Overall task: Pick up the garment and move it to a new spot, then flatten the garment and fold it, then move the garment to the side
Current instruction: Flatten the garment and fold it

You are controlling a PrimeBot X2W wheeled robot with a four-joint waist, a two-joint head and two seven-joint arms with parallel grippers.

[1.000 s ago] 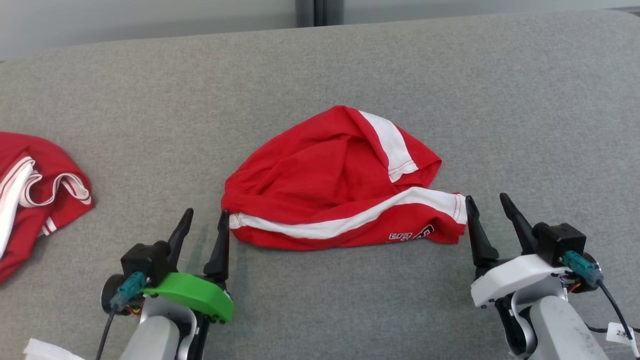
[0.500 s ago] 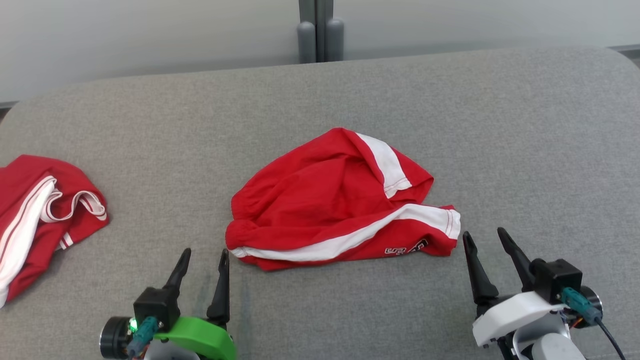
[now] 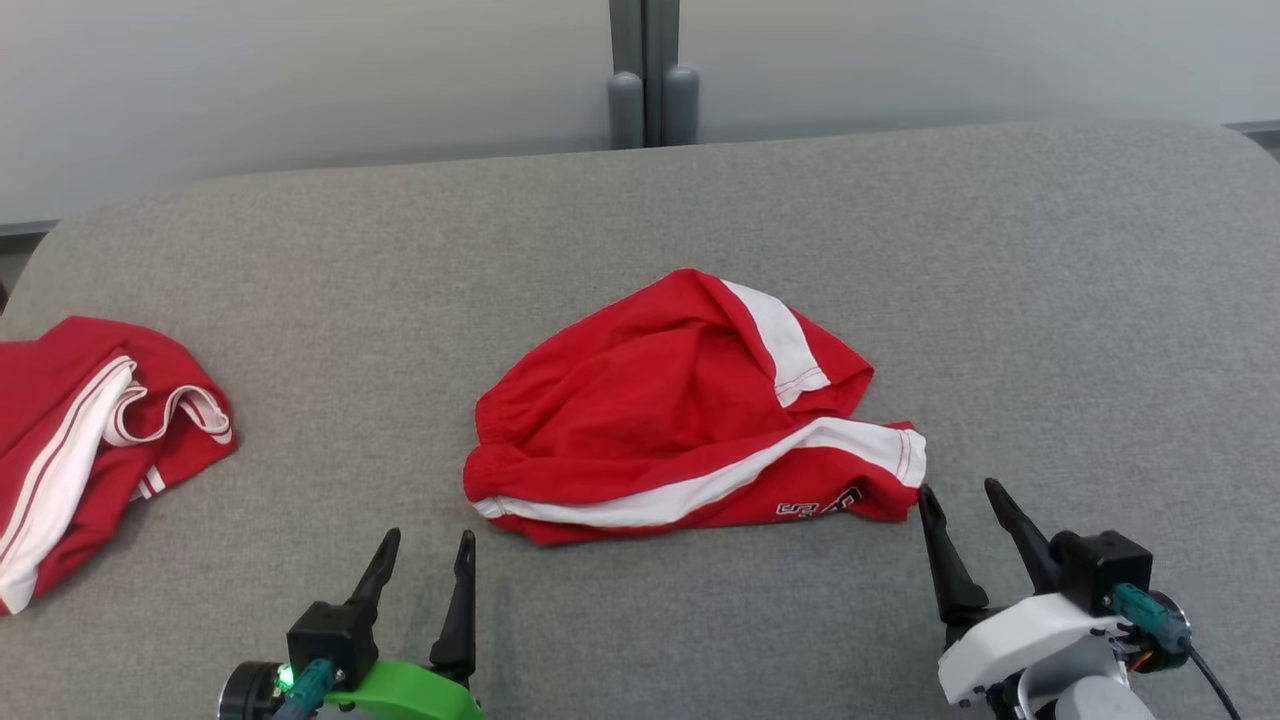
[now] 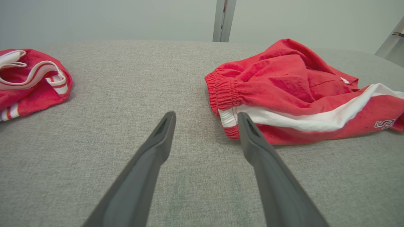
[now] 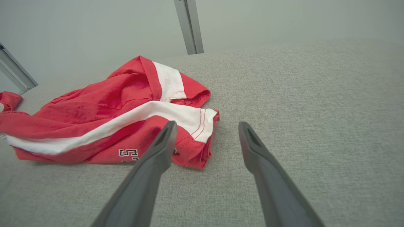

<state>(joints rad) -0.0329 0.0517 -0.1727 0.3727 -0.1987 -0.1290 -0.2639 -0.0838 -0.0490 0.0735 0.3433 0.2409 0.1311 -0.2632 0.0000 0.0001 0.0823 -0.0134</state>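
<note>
- The red shorts [image 3: 690,410], marked with a white side stripe, are shown lying crumpled at the middle of the grey worktop [image 3: 1050,300], partly folded over on themselves.
- The gathered waistband [image 4: 221,94] is turned toward the robot's left, and the stitched leg hem [image 5: 202,126] toward its right.
- The left gripper [image 3: 430,537] is seen near the waistband corner but apart from it. Its jaws are spread wide and nothing is held.
- The right gripper [image 3: 958,488] is placed just beside the leg hem, with its jaws likewise wide and empty. Whether the hem is touched by the inner finger cannot be told.
- A second garment [image 3: 90,440], red with white bands, is heaped at the worktop's left edge, well apart from the red shorts.
- Bare worktop is seen between the two garments, to the right of the shorts, and behind them up to the rounded far edge.
- A grey post [image 3: 645,90] is seen against the pale wall beyond that edge.
</note>
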